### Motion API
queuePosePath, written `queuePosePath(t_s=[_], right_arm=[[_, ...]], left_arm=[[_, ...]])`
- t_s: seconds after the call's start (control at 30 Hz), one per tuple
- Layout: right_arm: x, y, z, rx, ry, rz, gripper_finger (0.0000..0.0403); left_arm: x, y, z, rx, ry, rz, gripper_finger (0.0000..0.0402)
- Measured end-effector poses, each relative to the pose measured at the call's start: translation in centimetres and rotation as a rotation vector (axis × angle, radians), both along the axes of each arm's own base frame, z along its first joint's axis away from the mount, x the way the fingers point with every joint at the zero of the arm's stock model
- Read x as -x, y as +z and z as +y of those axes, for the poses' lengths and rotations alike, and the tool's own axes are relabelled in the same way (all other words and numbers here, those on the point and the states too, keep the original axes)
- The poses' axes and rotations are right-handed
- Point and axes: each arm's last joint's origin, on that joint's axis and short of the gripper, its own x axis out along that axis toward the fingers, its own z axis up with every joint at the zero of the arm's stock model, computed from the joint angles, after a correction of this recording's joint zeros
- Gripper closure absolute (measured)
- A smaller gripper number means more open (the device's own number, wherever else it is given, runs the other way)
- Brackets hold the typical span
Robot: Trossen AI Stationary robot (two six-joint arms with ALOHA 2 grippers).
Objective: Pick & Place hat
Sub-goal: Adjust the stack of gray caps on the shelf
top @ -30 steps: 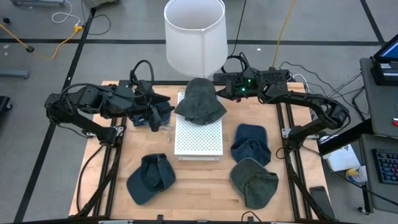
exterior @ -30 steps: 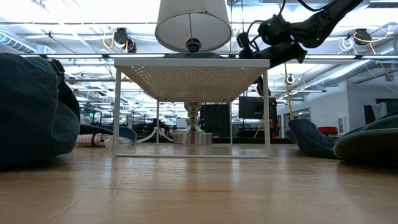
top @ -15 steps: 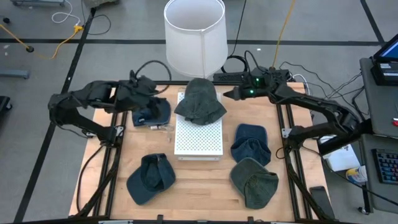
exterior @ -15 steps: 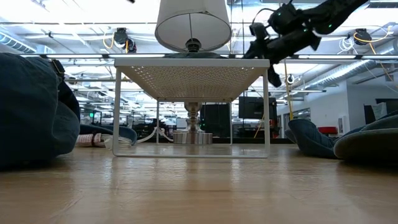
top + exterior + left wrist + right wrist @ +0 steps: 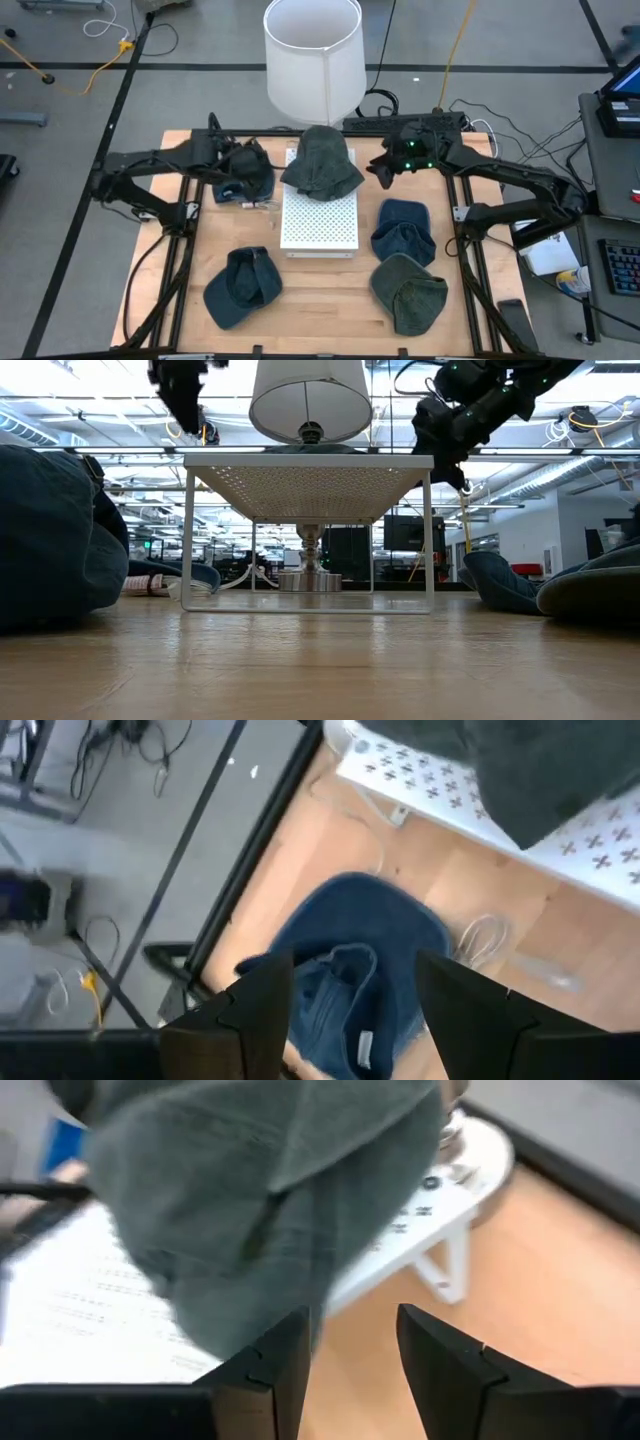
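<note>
Five hats on the bench by my count. One grey hat (image 5: 322,163) sits on the white rack (image 5: 318,222) at the middle, under the lamp (image 5: 313,58) at the far edge. One blue hat (image 5: 243,181) lies near the far left corner, one (image 5: 243,286) near the front left, and two lie one behind the other toward the front right: blue (image 5: 401,230) and grey-green (image 5: 410,291).

My left gripper (image 5: 236,163) hovers over the far-left blue hat (image 5: 350,970), fingers apart, holding nothing. My right gripper (image 5: 383,168) is just beside the grey hat's (image 5: 270,1200) right edge, fingers parted a little, empty too.

Risks, as I judge them: the right fingers could snag the grey hat's brim and drag it off the rack. The soft cloth may fold or slip in a shallow pinch. A thin cable (image 5: 480,935) lies by the blue hat, and the left fingers could catch it.
</note>
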Motion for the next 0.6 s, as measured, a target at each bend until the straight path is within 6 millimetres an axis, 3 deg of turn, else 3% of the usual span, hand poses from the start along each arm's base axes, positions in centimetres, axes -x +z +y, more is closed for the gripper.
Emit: queuePosePath(t_s=[0.3,0.43,0.6], right_arm=[[-0.4,-0.1,0.9,0.293,0.002,0.145,0.0264],[-0.3,-0.4,1.2,0.326,0.053,0.191,0.0265],[-0.2,-0.6,1.2,0.331,0.069,0.224,0.0264]], left_arm=[[-1.1,-6.2,1.2,-0.025,-0.254,0.030,0.0188],[0.0,-7.1,1.9,0.002,-0.298,-0.059,0.0188],[1.3,-6.5,2.3,-0.020,-0.362,-0.284,0.0188]])
